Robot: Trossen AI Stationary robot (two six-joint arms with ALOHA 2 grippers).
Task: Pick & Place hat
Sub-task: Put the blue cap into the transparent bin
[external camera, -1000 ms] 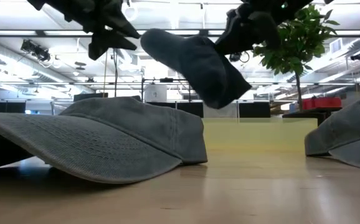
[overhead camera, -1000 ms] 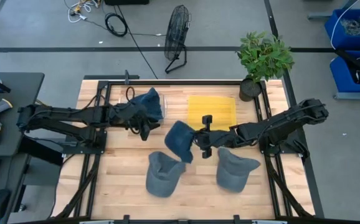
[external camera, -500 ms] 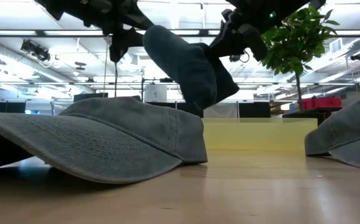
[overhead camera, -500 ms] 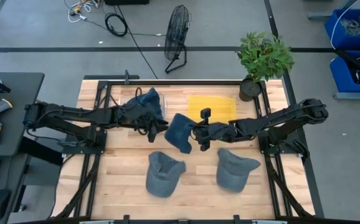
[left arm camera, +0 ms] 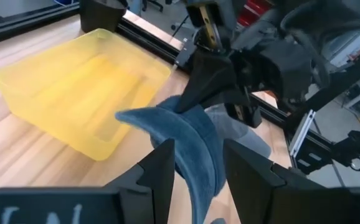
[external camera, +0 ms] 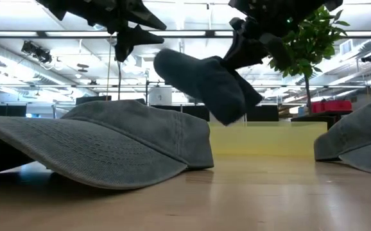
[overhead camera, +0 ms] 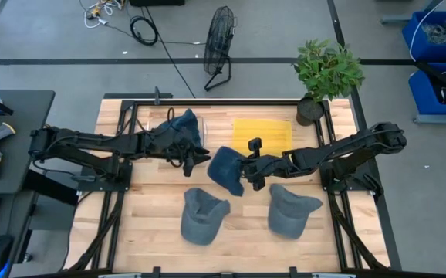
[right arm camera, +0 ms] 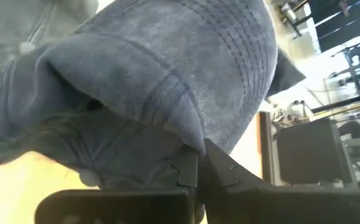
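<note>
Presently the right tool point(overhead camera: 248, 171) is pinched shut on the edge of a blue denim hat point(overhead camera: 226, 169), carrying it clear of the bench point(overhead camera: 153, 224), just beside the yellow tray point(overhead camera: 263, 137). In the right wrist view its fingers point(right arm camera: 195, 171) meet on the fabric. The left tool point(overhead camera: 194, 157) hangs just beside the hat with its fingers point(left arm camera: 164, 167) spread, gripping nothing. Two grey hats point(overhead camera: 202, 215) point(overhead camera: 291, 209) lie on the bench; another blue hat point(overhead camera: 183, 125) sits behind the left arm.
</note>
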